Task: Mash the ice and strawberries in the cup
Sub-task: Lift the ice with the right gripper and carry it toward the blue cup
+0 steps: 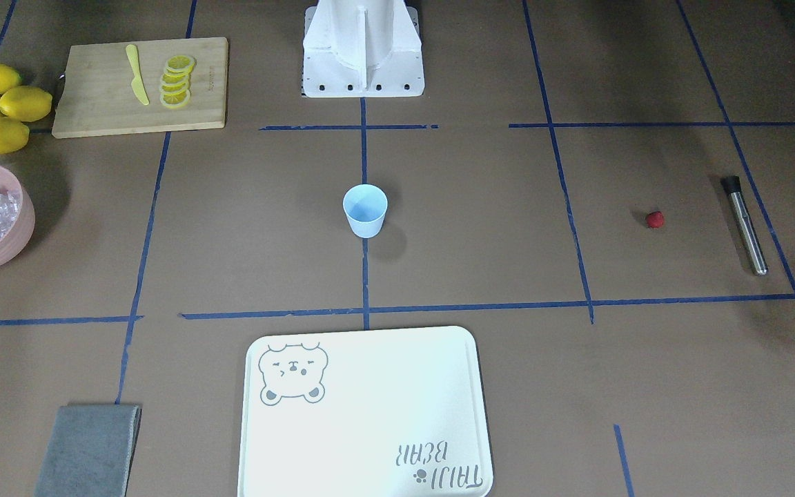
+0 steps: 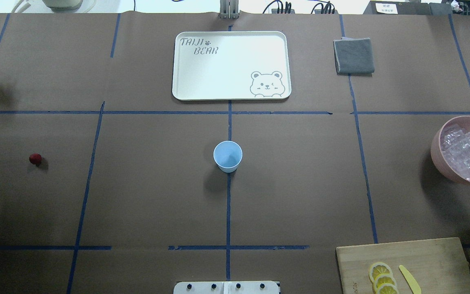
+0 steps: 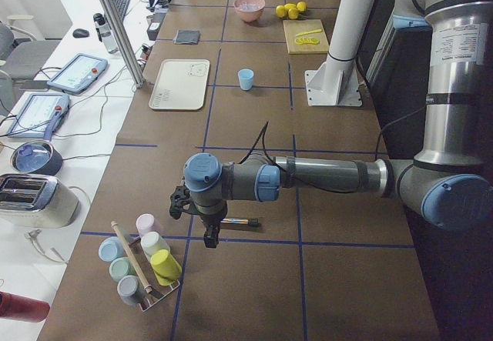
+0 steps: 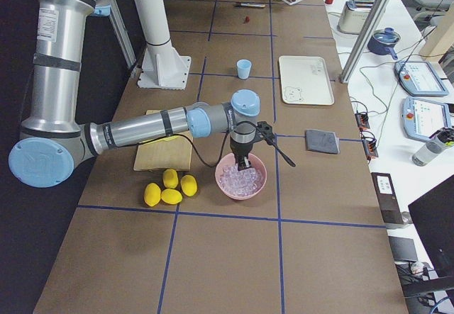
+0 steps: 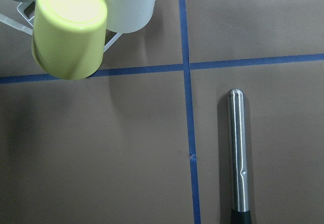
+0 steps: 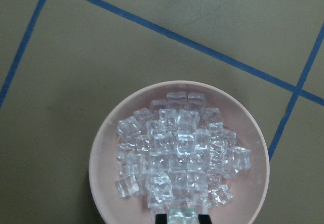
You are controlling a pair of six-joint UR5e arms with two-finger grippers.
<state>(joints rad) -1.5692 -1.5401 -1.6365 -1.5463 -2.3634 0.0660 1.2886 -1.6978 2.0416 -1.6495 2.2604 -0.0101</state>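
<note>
The pale blue cup [image 1: 365,210] [image 2: 227,156] stands upright at the table's centre and looks empty. The ice [image 6: 177,153] [image 2: 467,151] fills a pink bowl [image 2: 437,151] at the robot's right end. My right gripper [image 6: 182,218] [image 4: 243,164] hangs just over that bowl, its dark fingertips close together on a clear cube at the wrist view's bottom edge. The strawberry [image 1: 655,219] [image 2: 35,159] lies alone on the paper toward the robot's left. My left gripper [image 3: 209,239] hovers past it near a steel rod [image 5: 238,153]. I cannot tell whether the left gripper is open or shut.
A white bear tray [image 2: 231,65] lies beyond the cup, with a folded grey cloth [image 2: 353,55] to its right. A wooden board [image 1: 139,86] carries lemon slices and a yellow knife, next to whole lemons [image 1: 1,107]. A rack of coloured cups [image 3: 142,268] sits near the left gripper.
</note>
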